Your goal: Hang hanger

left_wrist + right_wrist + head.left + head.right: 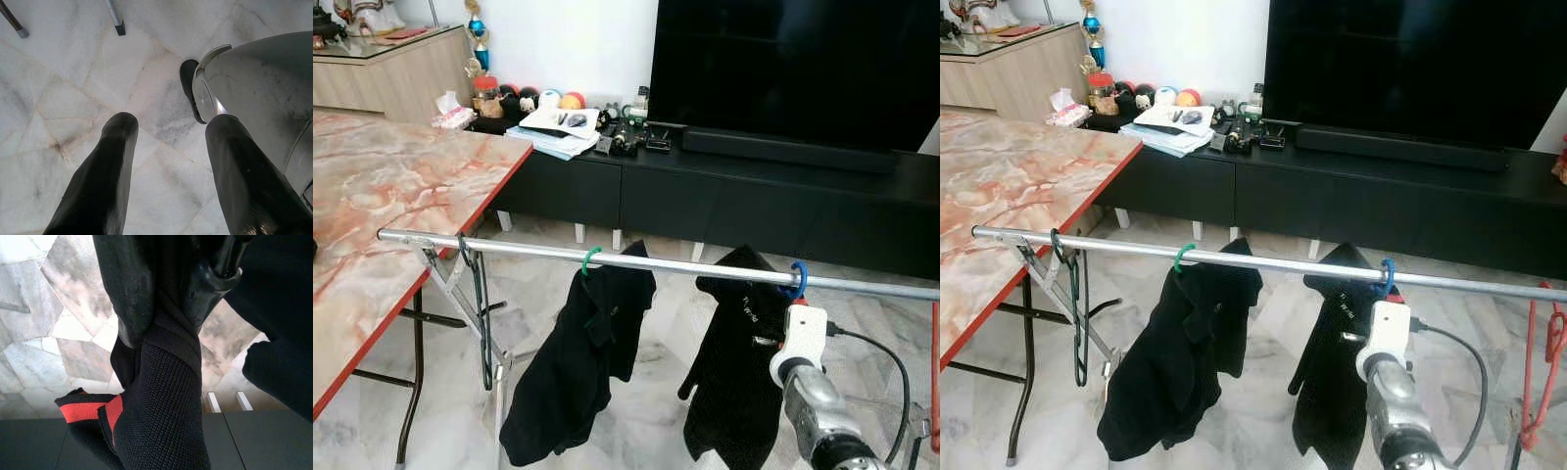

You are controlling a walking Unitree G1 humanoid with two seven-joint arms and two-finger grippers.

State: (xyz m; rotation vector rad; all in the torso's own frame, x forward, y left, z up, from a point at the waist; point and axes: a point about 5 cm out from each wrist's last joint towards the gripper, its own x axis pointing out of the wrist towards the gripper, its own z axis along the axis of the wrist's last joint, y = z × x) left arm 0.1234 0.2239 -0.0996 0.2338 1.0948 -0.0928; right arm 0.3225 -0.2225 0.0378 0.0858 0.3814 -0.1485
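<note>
Right wrist view: note right pincer (164, 328) closed, fingers (129, 289) pinching a fold of black knit shirt (166, 396) with red trim. Find blue hanger (797, 279) just above right pincer, hooked over rail (685, 266) and carrying that same shirt. Confirm hook seated on rail, touching it. See white wrist (798, 343) of right arm raised close under rail, against shirt, with black cable trailing off on the outer side.

Locate green hanger (590, 260) on same rail, well to the left of right pincer, bearing a second black garment (578, 372). Further left, near rail end, find dark hanger (481, 313), bare, hanging beside rack leg. To the right of right pincer, near the opposite rail end, find red hanger (1549, 343), also bare.

Beyond right pincer, past rail, note black bench (705, 196) with TV (803, 69) on top. Far to the left, note marble table (401, 186). Below right pincer, note pale marble floor (29, 298).

Left wrist view: note left pincer (168, 127) open, fingers (105, 171) well apart, gripping nothing, pointing down at floor. Just beside left pincer, note rounded silver-grey body part (264, 88) of robot. Ahead of left pincer, find two thin leg feet (120, 27) resting on floor.
</note>
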